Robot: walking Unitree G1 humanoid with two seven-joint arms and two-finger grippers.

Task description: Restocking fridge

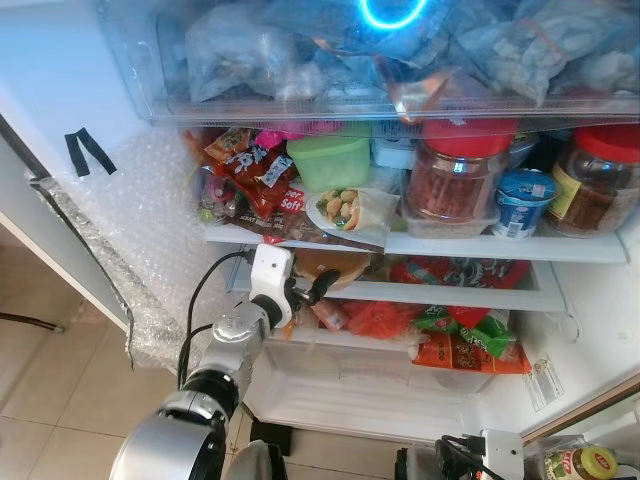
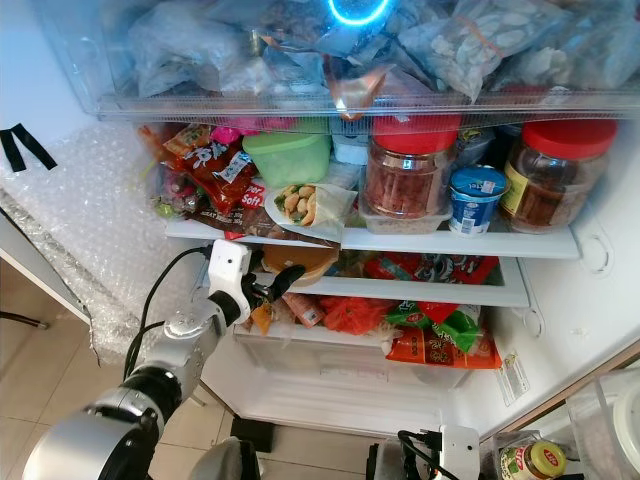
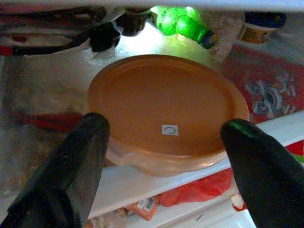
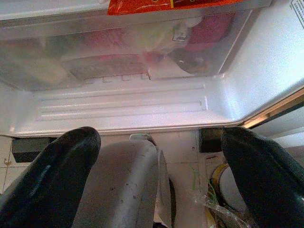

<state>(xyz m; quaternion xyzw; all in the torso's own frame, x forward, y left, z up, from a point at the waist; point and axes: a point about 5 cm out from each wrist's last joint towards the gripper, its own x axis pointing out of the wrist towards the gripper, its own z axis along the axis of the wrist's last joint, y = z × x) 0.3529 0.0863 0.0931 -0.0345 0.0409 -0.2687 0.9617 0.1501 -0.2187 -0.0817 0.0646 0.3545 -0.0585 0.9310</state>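
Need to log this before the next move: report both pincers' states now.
Left pincer: open, fingers either side of the orange-lidded container on the fridge shelf, not gripping it.
Right pincer: open, holding nothing, low by the fridge bottom.

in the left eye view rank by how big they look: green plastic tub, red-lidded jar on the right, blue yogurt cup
1. Red-lidded glass jar, partly cut off.
2. Green plastic tub, close in size, so unsure.
3. Blue yogurt cup, clearly smallest.

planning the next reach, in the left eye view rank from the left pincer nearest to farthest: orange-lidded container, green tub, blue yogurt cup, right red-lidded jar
From the left pincer:
1. orange-lidded container, right at the fingers, middle shelf.
2. green tub, above, upper shelf.
3. blue yogurt cup, upper shelf, right.
4. right red-lidded jar, far right.
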